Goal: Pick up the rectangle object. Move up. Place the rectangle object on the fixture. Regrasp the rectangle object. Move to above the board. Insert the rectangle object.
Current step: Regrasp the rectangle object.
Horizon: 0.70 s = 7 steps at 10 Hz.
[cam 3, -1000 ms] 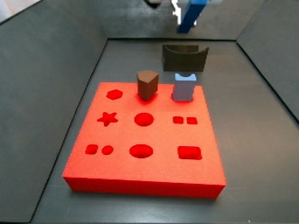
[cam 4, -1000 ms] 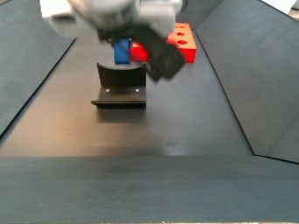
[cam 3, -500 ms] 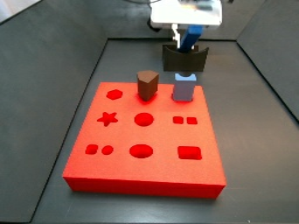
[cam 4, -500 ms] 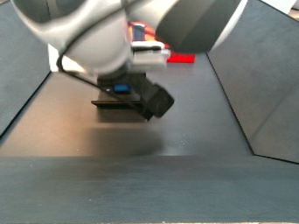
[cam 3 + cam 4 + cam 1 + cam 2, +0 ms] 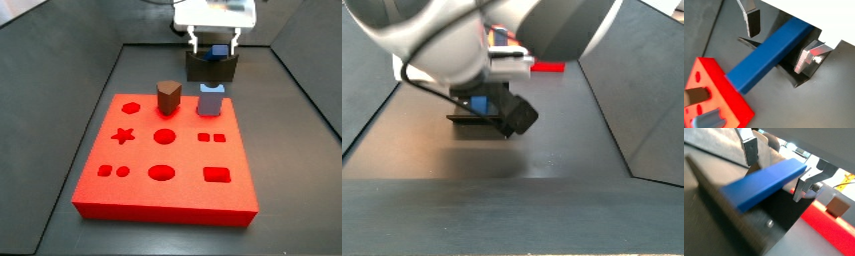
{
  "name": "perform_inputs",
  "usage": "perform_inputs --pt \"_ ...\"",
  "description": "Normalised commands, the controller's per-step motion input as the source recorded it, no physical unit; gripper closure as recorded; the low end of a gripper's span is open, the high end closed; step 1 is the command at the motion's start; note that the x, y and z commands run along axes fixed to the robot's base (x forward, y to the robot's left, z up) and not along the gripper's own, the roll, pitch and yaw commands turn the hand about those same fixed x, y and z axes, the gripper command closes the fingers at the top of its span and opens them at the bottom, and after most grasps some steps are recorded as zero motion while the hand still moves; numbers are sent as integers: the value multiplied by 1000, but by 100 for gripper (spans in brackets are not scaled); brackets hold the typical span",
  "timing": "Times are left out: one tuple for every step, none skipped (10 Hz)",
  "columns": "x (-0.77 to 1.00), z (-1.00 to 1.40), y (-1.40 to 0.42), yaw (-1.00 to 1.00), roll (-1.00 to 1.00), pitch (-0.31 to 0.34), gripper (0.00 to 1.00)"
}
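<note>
The blue rectangle object (image 5: 771, 52) lies across the notched top of the dark fixture (image 5: 801, 75), one end sticking out toward the red board (image 5: 717, 87). It shows in both wrist views (image 5: 764, 183). My gripper (image 5: 777, 47) straddles the bar with its jaws apart; one finger (image 5: 753, 22) stands clear of the bar and the far one (image 5: 807, 57) is close beside it. In a side view the gripper (image 5: 214, 47) is low over the fixture (image 5: 211, 70), behind the board (image 5: 167, 165). In a side view the arm hides most of the fixture (image 5: 476, 120).
A brown peg (image 5: 168, 97) and a short pale-blue peg (image 5: 210, 101) stand at the board's far edge, just in front of the fixture. Grey walls enclose the dark floor (image 5: 502, 200) on both sides.
My gripper has come down from above with the blue bar onto the fixture. The bar now lies lower in the notch and the fingers stand apart from it.
</note>
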Motion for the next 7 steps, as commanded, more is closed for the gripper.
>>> perform_inputs --pt "-24 1000 4 -19 36 45 0" --pt "-27 1000 4 -20 45 49 0" --pt "-31 957 5 -24 50 54 0" --pt "-32 781 5 -26 55 58 0" --pt "-32 546 5 -29 55 56 0" --pt "-31 427 2 -31 56 50 0" --pt "-5 1000 -939 12 1000 54 0"
